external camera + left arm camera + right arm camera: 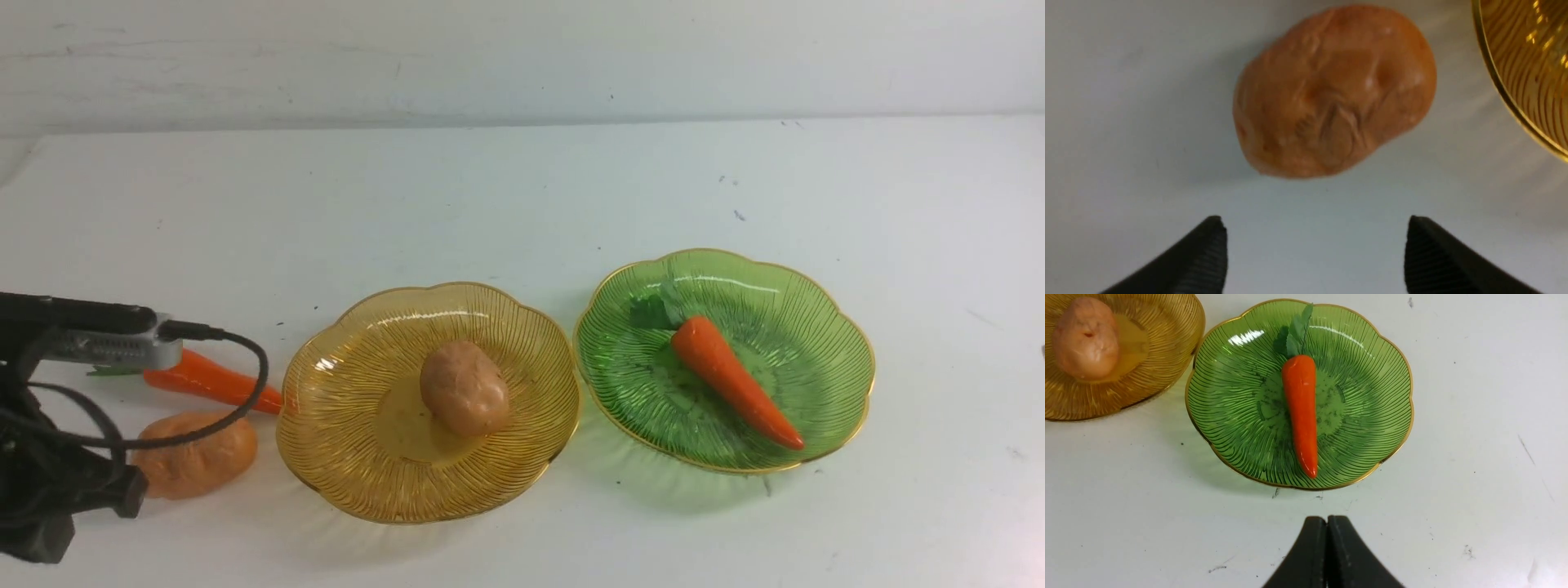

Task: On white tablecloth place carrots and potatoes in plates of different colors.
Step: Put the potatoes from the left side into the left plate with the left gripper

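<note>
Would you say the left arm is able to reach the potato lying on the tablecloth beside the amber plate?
Probably yes: the open left gripper faces the loose potato across bare tablecloth, with nothing between them.

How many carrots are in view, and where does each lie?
2. One carrot lies in the green plate. The second carrot lies on the tablecloth beside the yellow plate, partly hidden by the left arm's cable. No others show.

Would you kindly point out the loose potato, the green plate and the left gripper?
loose potato (1333, 92), left wrist view, middle of its skin.
green plate (816, 355), front view, bare ribbed wall.
left gripper (1314, 226), left wrist view, midway between open fingertips.
</note>
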You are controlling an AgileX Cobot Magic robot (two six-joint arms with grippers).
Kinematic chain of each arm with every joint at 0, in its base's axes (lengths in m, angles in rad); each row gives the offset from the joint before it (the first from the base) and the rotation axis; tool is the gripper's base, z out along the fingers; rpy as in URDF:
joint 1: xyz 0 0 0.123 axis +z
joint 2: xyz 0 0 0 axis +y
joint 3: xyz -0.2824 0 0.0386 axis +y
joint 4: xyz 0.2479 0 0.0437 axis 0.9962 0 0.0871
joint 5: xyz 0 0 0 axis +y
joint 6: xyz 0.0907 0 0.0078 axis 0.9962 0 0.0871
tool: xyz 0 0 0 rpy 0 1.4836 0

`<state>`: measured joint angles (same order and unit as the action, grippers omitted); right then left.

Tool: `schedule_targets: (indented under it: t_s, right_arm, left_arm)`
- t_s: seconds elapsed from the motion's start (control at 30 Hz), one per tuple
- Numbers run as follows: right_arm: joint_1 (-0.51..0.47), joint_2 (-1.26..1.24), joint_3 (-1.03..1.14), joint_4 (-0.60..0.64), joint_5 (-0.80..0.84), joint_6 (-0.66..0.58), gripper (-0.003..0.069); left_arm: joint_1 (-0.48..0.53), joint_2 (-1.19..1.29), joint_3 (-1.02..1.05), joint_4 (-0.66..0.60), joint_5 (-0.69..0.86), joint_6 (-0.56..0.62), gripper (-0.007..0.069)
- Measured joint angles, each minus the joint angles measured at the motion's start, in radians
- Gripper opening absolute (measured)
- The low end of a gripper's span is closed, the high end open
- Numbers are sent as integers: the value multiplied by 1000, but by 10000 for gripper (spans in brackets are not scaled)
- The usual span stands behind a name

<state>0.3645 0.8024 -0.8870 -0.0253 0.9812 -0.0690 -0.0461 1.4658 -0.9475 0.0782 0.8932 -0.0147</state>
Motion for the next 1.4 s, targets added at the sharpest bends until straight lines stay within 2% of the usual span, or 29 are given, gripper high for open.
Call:
schedule_targets:
  t_s: [0.1, 0.2, 0.3, 0.57, 0.77, 1.17, 1.3, 1.4]
  right_arm:
    - [0, 0, 0, 0, 0, 0, -15]
    - [0, 0, 0, 0, 0, 0, -15]
    - [0, 0, 0, 0, 0, 0, -15]
    - [0, 0, 0, 0, -2, 0, -15]
    - [0, 0, 0, 0, -2, 0, -15]
    - [0, 0, 0, 0, -3, 1, -15]
    - [0, 0, 0, 0, -5, 2, -15]
    - [0, 0, 0, 0, -6, 2, -15]
  left_arm:
    - [0, 34, -2, 11, -76, 30, 640]
    - [0, 73, -2, 13, -99, 50, 681]
    - [0, 108, -2, 25, -146, 89, 683]
    - [0, 133, -2, 22, -227, 329, 678]
    - [0, 183, -2, 0, -229, 432, 640]
    - [-3, 260, -15, -5, -230, 453, 563]
    - [-3, 249, -22, -2, -131, 423, 449]
    - [-3, 221, -46, -8, -11, 389, 407]
